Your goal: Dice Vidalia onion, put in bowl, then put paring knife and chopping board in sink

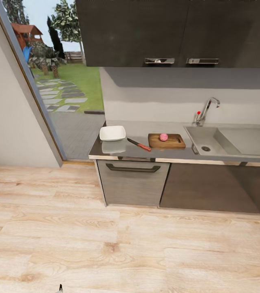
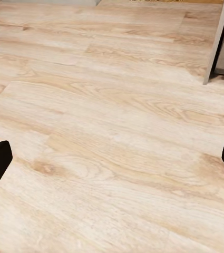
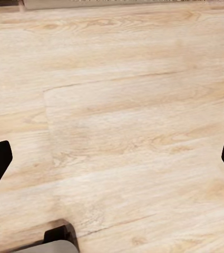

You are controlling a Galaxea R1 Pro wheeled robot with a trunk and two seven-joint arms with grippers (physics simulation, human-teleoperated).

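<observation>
In the head view the pink Vidalia onion [image 1: 164, 137] rests whole on the dark brown chopping board [image 1: 174, 143], which lies on the grey countertop [image 1: 142, 129]. The red-handled paring knife [image 1: 139, 144] lies on the counter just left of the board. Further left stands the white bowl [image 1: 112, 133]. The steel sink [image 1: 205, 140] with its chrome tap [image 1: 206, 110] is right of the board. My left gripper [image 2: 112, 161] and my right gripper [image 3: 112, 161] both hang open over the wooden floor, far from the counter, with nothing between the fingers.
Light wood floor [image 1: 105, 236] lies between me and the dark grey cabinets [image 1: 134, 183]. Dark wall cupboards [image 1: 175, 32] hang above the counter. A glass door [image 1: 60, 81] to the garden is at the left. A cabinet corner [image 2: 222, 42] shows in the left wrist view.
</observation>
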